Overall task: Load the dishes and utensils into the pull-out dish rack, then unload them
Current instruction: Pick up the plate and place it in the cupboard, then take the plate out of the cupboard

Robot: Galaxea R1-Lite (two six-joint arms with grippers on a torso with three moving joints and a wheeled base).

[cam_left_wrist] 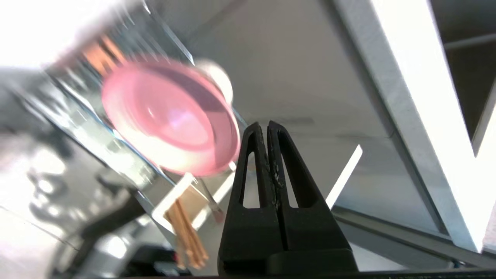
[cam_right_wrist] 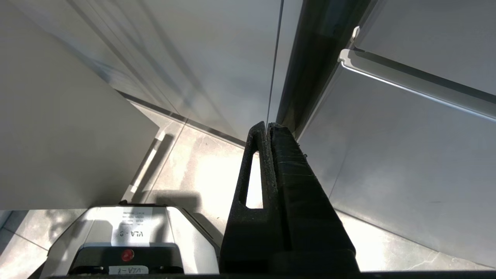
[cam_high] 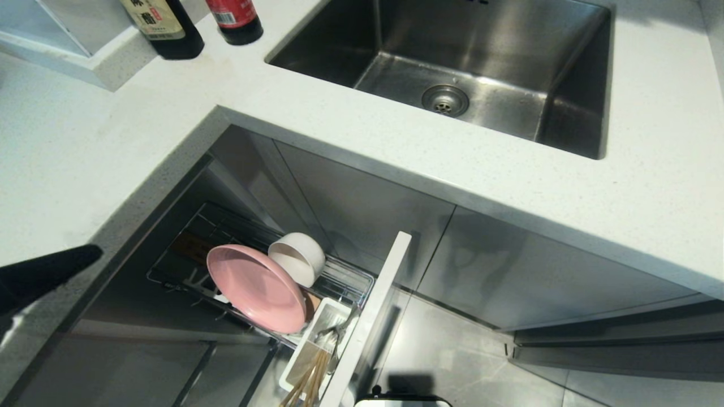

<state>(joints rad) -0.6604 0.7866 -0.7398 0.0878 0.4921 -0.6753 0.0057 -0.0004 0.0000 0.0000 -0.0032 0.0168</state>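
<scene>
The wide pink plate and cream-white bowl stand on edge in the chrome wire pull-out rack, probably slot-held, while the left end effector, pressed together and empty, hangs nearby.

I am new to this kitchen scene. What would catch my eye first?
The pink plate stands tilted on edge in the pulled-out dish rack below the counter, with a white bowl just behind it. Chopsticks stick out of the rack's white cup. Above, a steel sink is set into the counter.

A white label on the robot base reads "VLA - 8", seen inverted.
</scene>
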